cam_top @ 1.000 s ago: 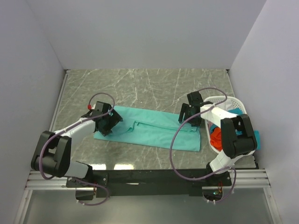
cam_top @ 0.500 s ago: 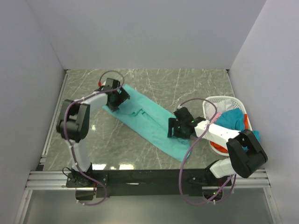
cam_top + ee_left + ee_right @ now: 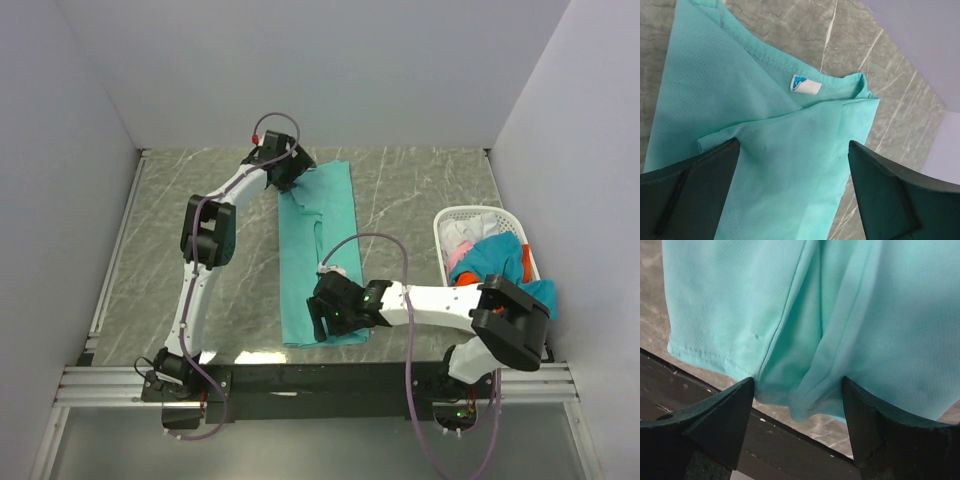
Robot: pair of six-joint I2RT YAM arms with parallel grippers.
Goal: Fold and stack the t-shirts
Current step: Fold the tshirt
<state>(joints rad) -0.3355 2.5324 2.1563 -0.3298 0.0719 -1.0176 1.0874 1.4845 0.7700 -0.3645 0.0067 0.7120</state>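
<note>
The teal-green t-shirt (image 3: 318, 240) lies folded into a long narrow strip, running from the far middle of the table to its near edge. My left gripper (image 3: 290, 178) is at the far end, over the collar. In the left wrist view its jaws stand wide apart (image 3: 794, 145) above the cloth (image 3: 740, 90), with the white neck label (image 3: 805, 86) ahead. My right gripper (image 3: 325, 320) is at the near end. Its jaws (image 3: 797, 382) are wide apart around a bunched fold of the hem (image 3: 740, 300), not closed on it.
A white lattice basket (image 3: 480, 213) stands at the right edge with blue-teal (image 3: 497, 262), orange-red (image 3: 462, 281) and pale pink (image 3: 457, 243) shirts in it. The black front rail (image 3: 715, 405) lies just below the hem. Grey walls enclose the table.
The shirt has swung from lying crosswise to lying lengthwise. My left gripper went to the far middle and my right gripper came to the near edge, each at one end of it.
</note>
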